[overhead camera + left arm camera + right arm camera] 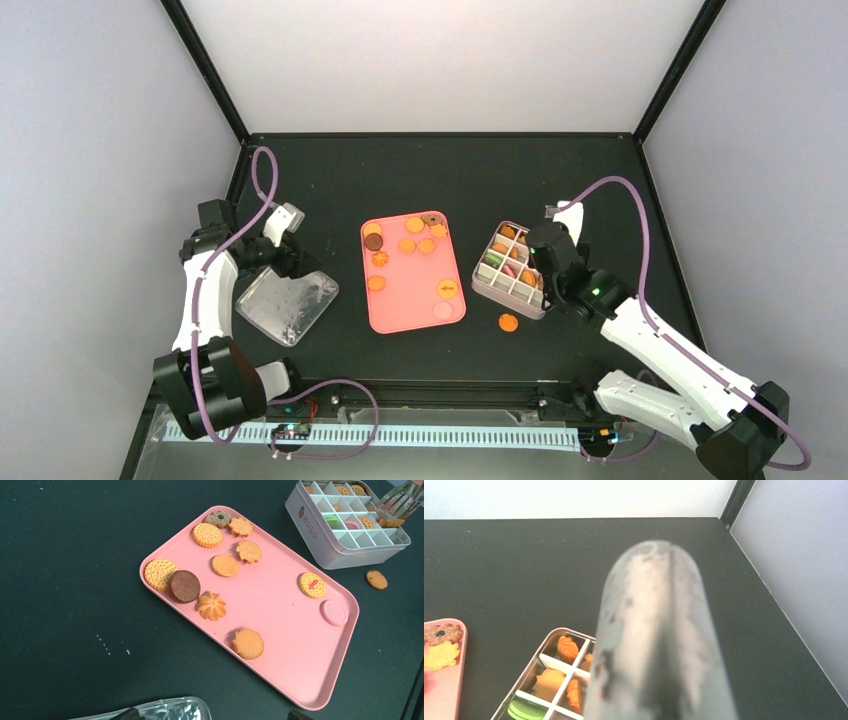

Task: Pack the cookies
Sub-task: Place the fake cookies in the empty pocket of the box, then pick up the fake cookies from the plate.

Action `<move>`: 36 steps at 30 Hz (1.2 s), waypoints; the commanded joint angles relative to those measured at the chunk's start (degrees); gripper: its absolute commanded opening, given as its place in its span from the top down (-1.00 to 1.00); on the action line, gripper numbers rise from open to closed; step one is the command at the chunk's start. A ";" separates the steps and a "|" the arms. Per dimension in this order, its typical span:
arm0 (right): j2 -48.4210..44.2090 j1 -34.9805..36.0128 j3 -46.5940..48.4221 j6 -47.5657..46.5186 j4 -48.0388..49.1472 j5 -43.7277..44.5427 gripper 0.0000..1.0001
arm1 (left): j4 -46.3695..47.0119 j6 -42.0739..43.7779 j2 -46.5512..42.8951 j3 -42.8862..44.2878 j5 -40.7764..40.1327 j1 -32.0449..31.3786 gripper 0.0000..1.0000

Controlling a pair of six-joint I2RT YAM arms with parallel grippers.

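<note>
Left wrist view. Cookies (225, 565): small flat discs and flower shapes, mostly orange and golden, one dark brown, one pale pink. Eleven loose on the pink tray (280, 650), mostly spaced apart save two touching at its left edge and a few close together at its far end. More already sorted into the white divided box (320, 545) just beside the tray. One stray cookie (376, 579) on the black table (75, 580), just off the box's near wall.

Handling, by judgement: light, rigid, thin; probably smooth-faced, so liable to skid on the tray or flip if nipped off-centre. Best taken across the rim, edge to edge, low against the tray floor. Touching pair best approached from the free sides.

Tool: long metal tongs (400, 500). Tips over a corner compartment of the box, close about an orange piece there; pinching or merely hovering, cannot tell, too blurred. Fills the right wrist view, arms drawn near together along a central seam.

Right gripper (545, 255): clamped on the tongs' handle, wrist bent down over the box, forearm reaching in from the near right.

Left gripper (283, 252): jaws wide, gripping nothing that shows, poised at the far edge of a clear plastic lid (288, 305) on the table left of the tray. Elbow folded, upper arm upright.
</note>
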 commanded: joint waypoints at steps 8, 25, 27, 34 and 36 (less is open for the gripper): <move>-2.79 -1.08 4.02 -1.75 -1.82 -0.47 0.46 | -0.75 0.83 1.76 1.63 0.14 0.48 -0.53; 1.79 3.92 8.18 -2.36 5.11 -13.29 0.47 | 0.19 -0.70 2.53 0.23 0.97 0.42 -0.49; 5.24 6.28 10.16 -3.06 6.21 -12.78 0.47 | 0.09 -0.70 2.45 0.22 0.97 0.44 -0.49; 9.52 8.79 11.50 -1.05 6.67 -8.98 0.46 | -1.84 0.41 2.05 1.05 0.49 0.44 -0.49; 7.95 8.71 9.79 -0.94 7.43 -8.54 0.45 | -1.93 0.83 1.93 1.01 0.49 0.44 -0.49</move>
